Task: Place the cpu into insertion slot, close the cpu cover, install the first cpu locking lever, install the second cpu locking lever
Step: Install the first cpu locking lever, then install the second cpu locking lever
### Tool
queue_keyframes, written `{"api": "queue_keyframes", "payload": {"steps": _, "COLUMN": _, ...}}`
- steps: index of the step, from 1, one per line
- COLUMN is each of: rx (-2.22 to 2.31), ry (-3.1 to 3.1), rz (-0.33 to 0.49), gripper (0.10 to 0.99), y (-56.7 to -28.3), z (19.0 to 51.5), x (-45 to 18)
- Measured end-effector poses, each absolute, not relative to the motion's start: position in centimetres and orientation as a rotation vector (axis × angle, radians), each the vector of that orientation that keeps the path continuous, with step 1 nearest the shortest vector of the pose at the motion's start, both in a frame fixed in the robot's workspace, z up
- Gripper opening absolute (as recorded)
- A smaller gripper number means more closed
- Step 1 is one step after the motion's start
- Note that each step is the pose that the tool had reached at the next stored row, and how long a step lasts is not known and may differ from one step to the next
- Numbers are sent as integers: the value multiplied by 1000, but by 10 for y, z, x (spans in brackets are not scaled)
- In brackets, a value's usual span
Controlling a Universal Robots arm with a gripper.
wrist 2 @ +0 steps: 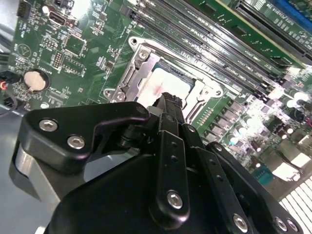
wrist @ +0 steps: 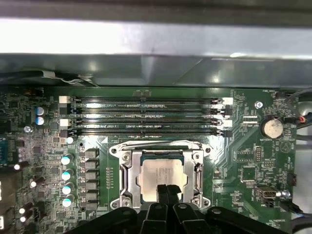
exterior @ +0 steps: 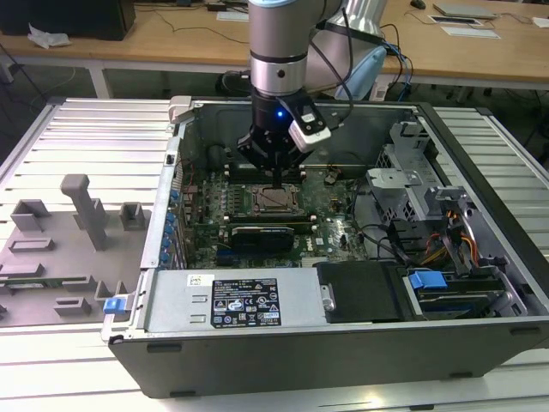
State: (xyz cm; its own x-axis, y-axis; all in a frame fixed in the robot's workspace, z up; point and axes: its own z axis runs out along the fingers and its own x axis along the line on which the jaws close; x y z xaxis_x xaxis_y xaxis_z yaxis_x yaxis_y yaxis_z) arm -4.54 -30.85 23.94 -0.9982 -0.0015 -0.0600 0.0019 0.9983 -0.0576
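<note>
The cpu, a pale silver square, lies flat in the insertion slot on the green motherboard. The silver cpu cover lies down around it, its window framing the chip. My gripper is shut with nothing between its fingers, the two black tips pressed together just over the chip's near edge. In the second wrist view the gripper stands over the cpu and the cover. In the exterior view the gripper hangs straight above the cpu inside the open computer case.
Several long black memory slots run just beyond the socket, under the case wall. A coin battery sits to one side. The power supply, drive cage and cables crowd the case. A grey fixture tray lies outside, at the exterior view's left.
</note>
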Motion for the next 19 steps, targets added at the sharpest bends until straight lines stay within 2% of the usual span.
{"api": "queue_keyframes", "payload": {"steps": 19, "rx": 0, "ry": 3080, "rz": -89, "gripper": 106, "y": -309, "z": 248, "x": -45}}
